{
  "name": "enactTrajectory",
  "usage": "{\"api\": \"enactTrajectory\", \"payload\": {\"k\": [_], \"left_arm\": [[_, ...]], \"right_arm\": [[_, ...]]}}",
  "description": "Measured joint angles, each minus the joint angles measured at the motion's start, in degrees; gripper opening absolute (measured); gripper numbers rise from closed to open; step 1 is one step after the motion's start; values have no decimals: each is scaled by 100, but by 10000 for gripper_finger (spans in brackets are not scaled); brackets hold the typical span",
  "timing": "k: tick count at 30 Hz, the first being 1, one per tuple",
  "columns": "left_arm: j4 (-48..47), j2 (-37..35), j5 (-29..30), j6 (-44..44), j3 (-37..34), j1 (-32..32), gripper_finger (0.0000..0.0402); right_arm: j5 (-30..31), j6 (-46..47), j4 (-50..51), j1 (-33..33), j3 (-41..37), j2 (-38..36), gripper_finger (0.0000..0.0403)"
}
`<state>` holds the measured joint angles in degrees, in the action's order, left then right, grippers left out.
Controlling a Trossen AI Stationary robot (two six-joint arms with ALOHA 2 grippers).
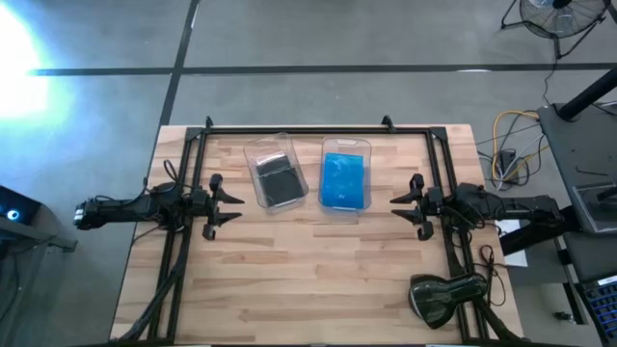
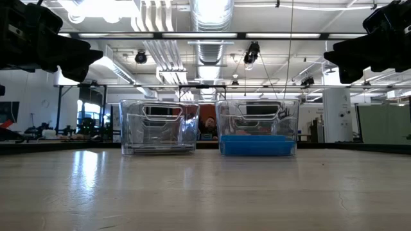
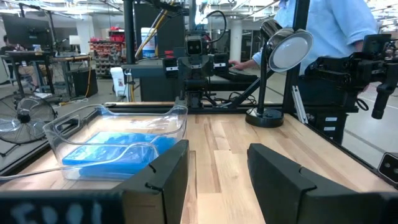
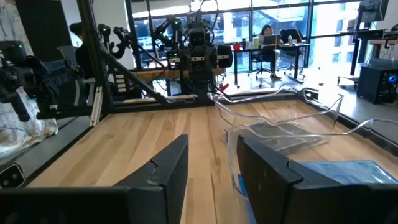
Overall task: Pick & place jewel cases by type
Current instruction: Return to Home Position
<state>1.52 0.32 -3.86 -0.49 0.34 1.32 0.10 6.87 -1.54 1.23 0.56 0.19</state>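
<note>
The wooden tabletop (image 1: 318,289) carries two clear bins side by side. The left bin (image 1: 251,159) holds the dark jewel cases (image 1: 281,183) and the right bin (image 1: 345,145) holds the blue jewel cases (image 1: 344,181), with a bulky black device (image 1: 445,297) well apart by the right edge. The cases look light, stiff, slick and easily cracked, so gripping across opposite edges seems best, though the bin walls hem those edges in. The left claw (image 1: 236,207) and right claw (image 1: 395,206) hover either side of the bins, fingers parted, holding nothing.
</note>
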Motion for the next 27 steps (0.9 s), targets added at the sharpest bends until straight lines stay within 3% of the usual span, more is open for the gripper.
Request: {"api": "enactTrajectory", "payload": {"k": [27], "left_arm": [[0,0,7,2,0,0,147]], "right_arm": [[0,-1,0,0,-2,0,131]]}}
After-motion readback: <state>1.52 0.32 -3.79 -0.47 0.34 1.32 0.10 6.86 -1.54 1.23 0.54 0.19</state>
